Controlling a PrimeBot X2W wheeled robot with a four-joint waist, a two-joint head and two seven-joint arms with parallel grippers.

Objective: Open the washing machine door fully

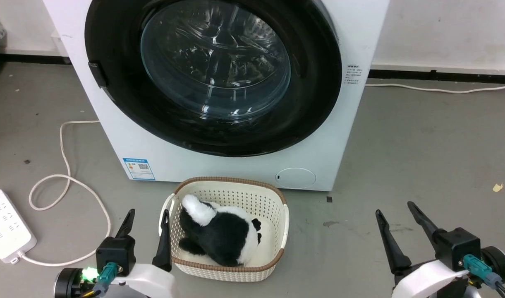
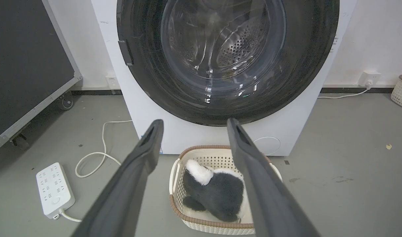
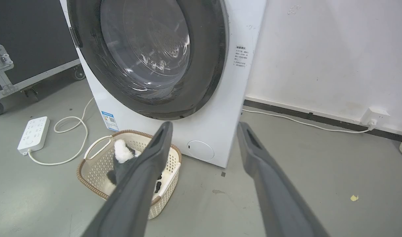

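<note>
Jaws, head view: we see the left gripper (image 1: 148, 213) and the right gripper (image 1: 393, 209) low in the corners, both spread apart, clasping nothing.
Door, head view: our large round glossy black-rimmed washing machine door (image 1: 213, 74) lies closed against the white machine (image 1: 360, 33).
Basket, head view: a cream perforated plastic basket (image 1: 235, 194) with a brown woven rim stands on the grey floor (image 1: 422, 145) before the machine, holding a black-and-white plush toy (image 1: 223, 236).
Left wrist view: our parted fingers (image 2: 135, 171) frame the basket and plush toy; the washing machine door is closed above them.
Right wrist view: we find the basket at lower left, partly behind one parted finger; the washing machine door is up left, closed.
</note>
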